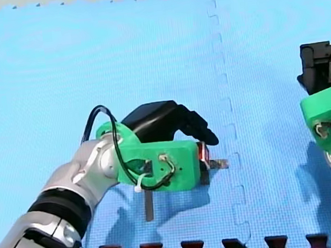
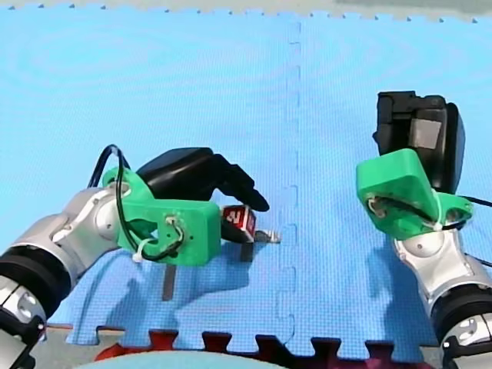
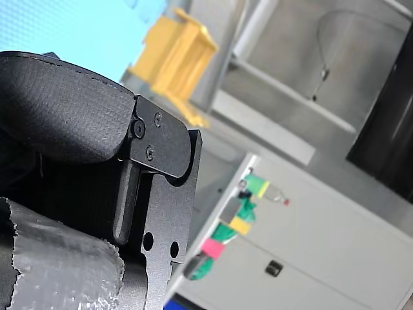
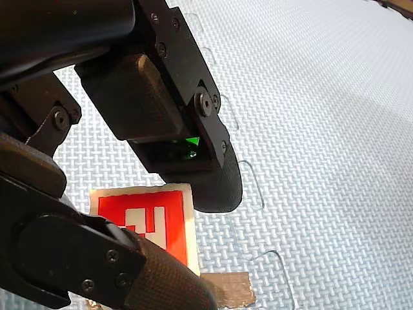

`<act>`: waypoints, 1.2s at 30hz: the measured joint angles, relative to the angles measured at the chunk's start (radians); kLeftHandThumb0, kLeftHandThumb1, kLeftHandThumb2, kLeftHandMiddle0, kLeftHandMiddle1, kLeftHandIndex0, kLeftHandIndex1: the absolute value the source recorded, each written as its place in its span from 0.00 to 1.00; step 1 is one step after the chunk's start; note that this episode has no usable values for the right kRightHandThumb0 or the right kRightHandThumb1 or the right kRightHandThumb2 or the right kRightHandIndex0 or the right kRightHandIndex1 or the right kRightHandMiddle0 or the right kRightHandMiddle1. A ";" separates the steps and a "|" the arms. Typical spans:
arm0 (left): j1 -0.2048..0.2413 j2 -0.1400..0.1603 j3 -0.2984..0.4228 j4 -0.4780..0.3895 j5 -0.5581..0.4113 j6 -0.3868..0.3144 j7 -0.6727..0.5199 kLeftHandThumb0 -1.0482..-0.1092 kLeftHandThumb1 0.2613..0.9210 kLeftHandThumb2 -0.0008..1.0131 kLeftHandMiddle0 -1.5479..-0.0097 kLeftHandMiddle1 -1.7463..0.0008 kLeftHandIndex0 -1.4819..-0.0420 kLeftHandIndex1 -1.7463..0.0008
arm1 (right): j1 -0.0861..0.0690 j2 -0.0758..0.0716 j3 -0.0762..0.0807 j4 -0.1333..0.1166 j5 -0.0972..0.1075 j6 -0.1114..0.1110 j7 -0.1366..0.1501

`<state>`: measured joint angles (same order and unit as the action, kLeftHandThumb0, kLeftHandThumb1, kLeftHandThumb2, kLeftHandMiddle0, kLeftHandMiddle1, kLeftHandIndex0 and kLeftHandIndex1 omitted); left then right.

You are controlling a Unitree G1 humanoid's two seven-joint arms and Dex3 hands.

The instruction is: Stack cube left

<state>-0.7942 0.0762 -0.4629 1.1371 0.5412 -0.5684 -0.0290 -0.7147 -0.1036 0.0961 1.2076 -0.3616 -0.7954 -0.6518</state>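
Note:
A red cube (image 2: 240, 221) with a white mark on its face sits between the black fingers of my left hand (image 2: 231, 201), low over the blue foam mat (image 2: 192, 84), left of the mat's seam. In the second wrist view the red cube (image 4: 151, 216) lies between an upper finger (image 4: 187, 142) and a lower finger (image 4: 122, 271) that close on it; a small green glint shows behind the upper finger. A dark shadow lies under the cube. My right hand (image 2: 419, 134) hangs above the mat's right half, apart from the cube and holding nothing.
A short piece of grey tape (image 2: 266, 237) lies on the mat just right of the cube, and a grey strip (image 2: 167, 284) lies below my left wrist. The mat's jigsaw seam (image 2: 296, 115) runs front to back. Red mat pieces (image 2: 231, 346) edge the front.

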 measured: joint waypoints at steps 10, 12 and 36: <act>0.015 -0.011 -0.007 0.026 0.022 -0.008 0.082 0.60 0.80 0.00 0.40 0.00 0.14 1.00 | 0.000 0.009 0.006 -0.001 -0.002 0.000 -0.012; 0.015 -0.009 -0.007 0.029 0.022 -0.015 0.085 0.60 0.80 0.00 0.40 0.00 0.14 1.00 | -0.001 0.011 0.007 -0.001 -0.003 0.001 -0.014; 0.015 0.000 -0.012 0.038 0.034 -0.050 0.072 0.21 0.74 0.02 0.45 0.00 0.70 1.00 | -0.006 0.032 0.008 -0.004 -0.013 0.002 -0.027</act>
<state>-0.7794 0.0765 -0.4751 1.1753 0.5751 -0.6185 0.0430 -0.7206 -0.0721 0.1039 1.2038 -0.3744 -0.7930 -0.6788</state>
